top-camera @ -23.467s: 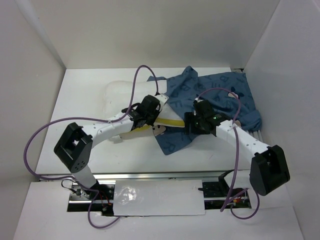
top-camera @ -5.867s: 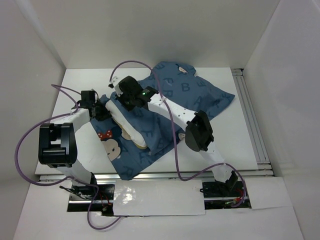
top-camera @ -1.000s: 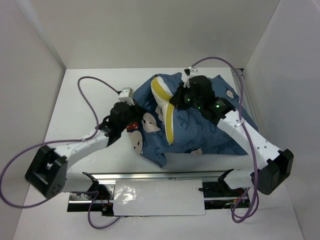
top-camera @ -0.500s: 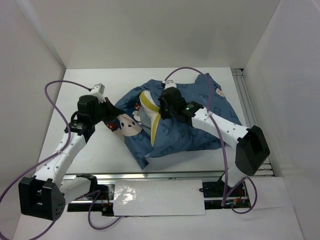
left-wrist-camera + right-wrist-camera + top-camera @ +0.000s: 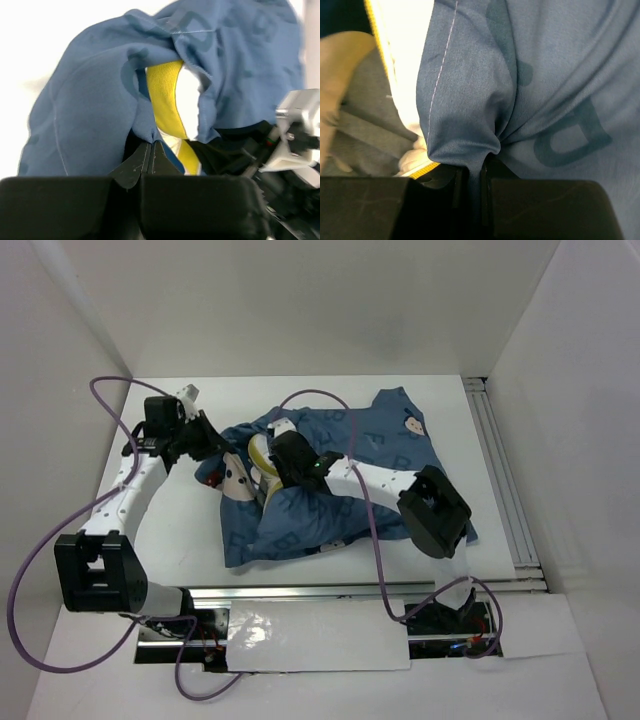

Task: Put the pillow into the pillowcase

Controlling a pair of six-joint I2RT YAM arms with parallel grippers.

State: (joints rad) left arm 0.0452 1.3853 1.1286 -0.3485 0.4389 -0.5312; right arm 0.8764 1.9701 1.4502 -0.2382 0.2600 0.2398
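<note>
Left gripper [image 5: 150,151]: shut tight, with a fold of the pillowcase [image 5: 85,105] rim pinched between its tips.
Right gripper [image 5: 472,172]: nearly closed on a bunched fold of the same blue cloth.
Pillow [image 5: 169,95]: mostly inside the pillowcase. Only a yellow-and-white corner shows in the mouth, just ahead of the left gripper's tips and beside the right gripper.
Handling: the pillow is probably light, soft and squashy. The case looks thin and limp and is likely to slip over it.
Best hold: the hem of the opening, on opposite sides, rather than the pillow itself.
Change: compared with half a second ago, both grippers sit further left, the case has been dragged along with them, and less pillow is exposed.
</note>
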